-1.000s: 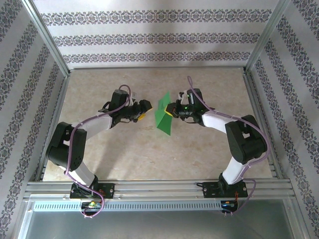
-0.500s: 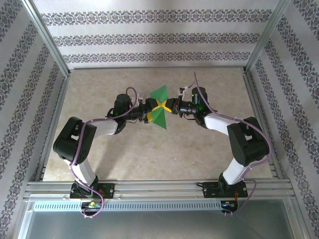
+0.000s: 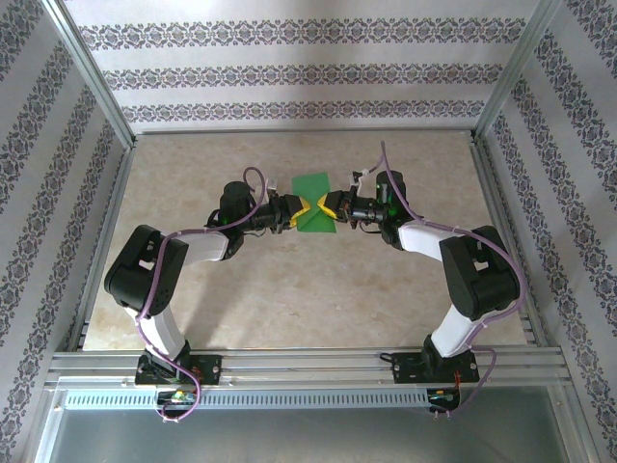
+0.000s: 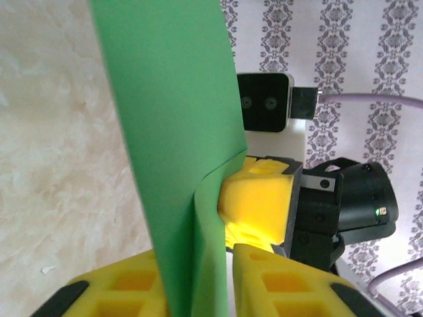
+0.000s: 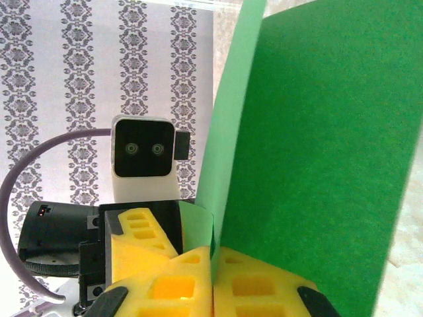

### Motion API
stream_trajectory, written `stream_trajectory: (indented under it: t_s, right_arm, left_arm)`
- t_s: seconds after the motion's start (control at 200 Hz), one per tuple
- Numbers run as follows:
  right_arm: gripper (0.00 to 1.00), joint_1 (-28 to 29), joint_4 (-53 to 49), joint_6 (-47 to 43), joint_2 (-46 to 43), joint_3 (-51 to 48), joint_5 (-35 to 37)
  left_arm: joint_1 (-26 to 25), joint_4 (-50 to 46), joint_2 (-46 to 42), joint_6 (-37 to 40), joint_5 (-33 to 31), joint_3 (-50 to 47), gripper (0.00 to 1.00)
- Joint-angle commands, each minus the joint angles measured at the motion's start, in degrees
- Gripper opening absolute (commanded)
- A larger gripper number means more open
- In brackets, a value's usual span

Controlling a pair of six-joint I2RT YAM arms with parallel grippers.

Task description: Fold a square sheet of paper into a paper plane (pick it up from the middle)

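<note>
The square sheet of paper (image 3: 313, 214), bright green and bent into two layers, hangs in the air above the table's middle, between the two grippers. My left gripper (image 3: 297, 214) comes at it from the left, and its yellow fingers (image 4: 284, 284) are closing around the sheet's edge (image 4: 178, 132). My right gripper (image 3: 326, 205) faces it from the right and is shut on the opposite edge. In the right wrist view the sheet (image 5: 317, 132) stands upright, pinched between the pads of that gripper (image 5: 213, 277). The left gripper's finger (image 5: 135, 231) sits just behind it.
The beige marble tabletop (image 3: 289, 289) lies below the sheet. Aluminium rails (image 3: 308, 365) run along the near edge and both sides. Patterned walls (image 3: 289, 77) close in the back and sides.
The left arm reached right to the sheet held by the right gripper, and its jaws are closing around it. The sheet turned from a tilted diamond to a squarer outline.
</note>
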Motion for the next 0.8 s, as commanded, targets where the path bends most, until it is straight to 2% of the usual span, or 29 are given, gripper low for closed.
stream_trajectory:
  t_s: [0.0,0.085,0.17,0.23,0.33,0.445,0.535,0.67,0.795]
  right_arm:
    - [0.12,-0.83,-0.5,-1.47,0.44,-0.57,-0.17]
    - [0.2,-1.36,-3.8,-4.13,-0.46,-0.44,0.44]
    - [0.32,-2.19,-10.74,-9.87,-2.88,-0.5,3.3]
    - [0.37,-3.01,-17.46,-14.87,-5.28,-0.46,7.12]
    - [0.43,-3.82,-29.96,-23.64,-9.46,1.06,14.82]
    - [0.53,-4.31,-39.05,-30.06,-13.51,2.28,24.42]
    - [0.58,-4.67,-42.72,-32.49,-16.33,2.38,30.38]
    - [0.64,-4.81,-46.45,-34.65,-19.66,2.12,37.14]
    - [0.67,-4.85,-48.25,-35.12,-22.22,1.22,41.74]
  left_arm:
    - [0.63,-2.26,-0.06,2.77,0.49,0.78,0.19]
    - [1.09,-5.83,-0.88,5.65,-0.03,1.04,0.1]
    - [1.75,-13.86,-2.48,10.72,-0.79,2.15,0.08]
    - [2.33,-21.22,-4.13,15.78,-1.94,3.32,0.05]
    - [2.78,-41.08,-7.47,28.0,-6.83,7.8,0.05]
    - [2.62,-65.62,-9.16,42.68,-18.41,16.77,0.04]
    - [2.0,-79.06,-9.23,50.57,-29.21,23.45,0.04]
    - [-1.36,-93.04,-7.0,58.31,-47.86,33.26,0.04]
    - [-5.49,-101.74,-1.94,61.56,-63.03,40.8,0.03]
